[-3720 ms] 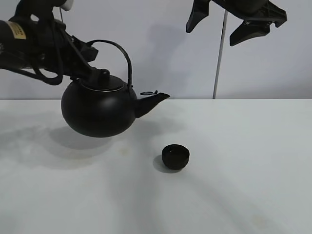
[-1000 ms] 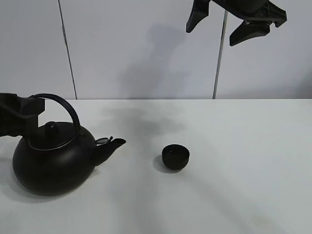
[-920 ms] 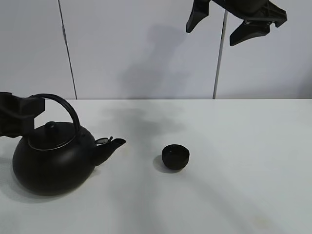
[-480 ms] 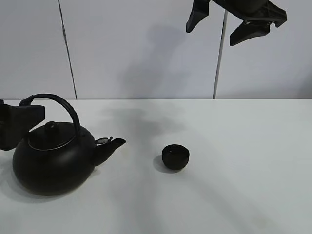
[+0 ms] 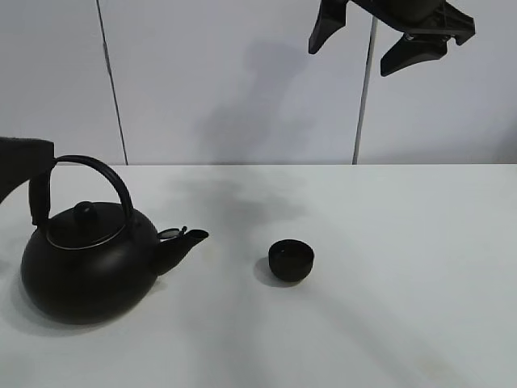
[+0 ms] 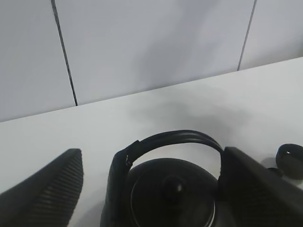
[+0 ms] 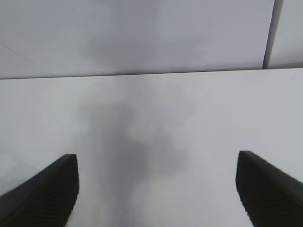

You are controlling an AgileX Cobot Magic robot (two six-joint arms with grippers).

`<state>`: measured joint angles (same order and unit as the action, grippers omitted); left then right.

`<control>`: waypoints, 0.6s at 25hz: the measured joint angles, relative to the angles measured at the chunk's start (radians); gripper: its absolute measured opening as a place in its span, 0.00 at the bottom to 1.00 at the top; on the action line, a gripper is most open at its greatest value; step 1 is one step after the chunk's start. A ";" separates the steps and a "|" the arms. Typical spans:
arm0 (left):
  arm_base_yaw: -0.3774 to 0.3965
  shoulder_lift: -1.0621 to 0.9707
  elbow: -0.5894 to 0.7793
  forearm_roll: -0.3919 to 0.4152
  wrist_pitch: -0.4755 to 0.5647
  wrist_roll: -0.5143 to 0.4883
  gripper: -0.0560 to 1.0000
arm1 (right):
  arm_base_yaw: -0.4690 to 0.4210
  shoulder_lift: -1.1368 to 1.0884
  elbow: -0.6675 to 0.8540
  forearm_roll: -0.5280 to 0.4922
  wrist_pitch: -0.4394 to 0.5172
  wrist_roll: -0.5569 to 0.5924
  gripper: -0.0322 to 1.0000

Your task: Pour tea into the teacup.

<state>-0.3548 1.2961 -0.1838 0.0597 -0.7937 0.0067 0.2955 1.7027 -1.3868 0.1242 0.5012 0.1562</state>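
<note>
On the white worktop (image 5: 404,283), left of centre in the high view, sits the black kettle (image 5: 89,267), upright, lid knob up, arched handle (image 5: 97,174) standing, spout pointing toward the teacup (image 5: 291,260). Teacup rests upright near the middle of the worktop, apart from the spout tip, mouth up; contents cannot be made out, inside reads only as glossy black.

Left hand (image 6: 151,184): fingers spread wide, one ribbed pad (image 6: 45,189) on each side of the kettle handle (image 6: 175,142), neither touching it in the wrist view. From the high camera only part of this hand (image 5: 24,170) shows at the left edge, just above and beside the handle's rear end. Teacup (image 6: 290,158) appears at the edge of the left wrist view, beyond the kettle (image 6: 170,194).

Right hand (image 5: 392,36): held high near the top of the high view, well above the worktop, fingers apart, nothing between them. Right wrist view shows both pads (image 7: 42,189) over bare worktop (image 7: 156,142) and wall.
</note>
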 joint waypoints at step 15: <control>-0.101 -0.156 -0.716 0.050 1.309 -0.209 0.60 | 0.000 0.000 0.000 0.000 0.000 0.000 0.63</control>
<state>-0.4559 1.1399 -0.9000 0.1095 0.5158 -0.2021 0.2955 1.7027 -1.3868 0.1242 0.5012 0.1562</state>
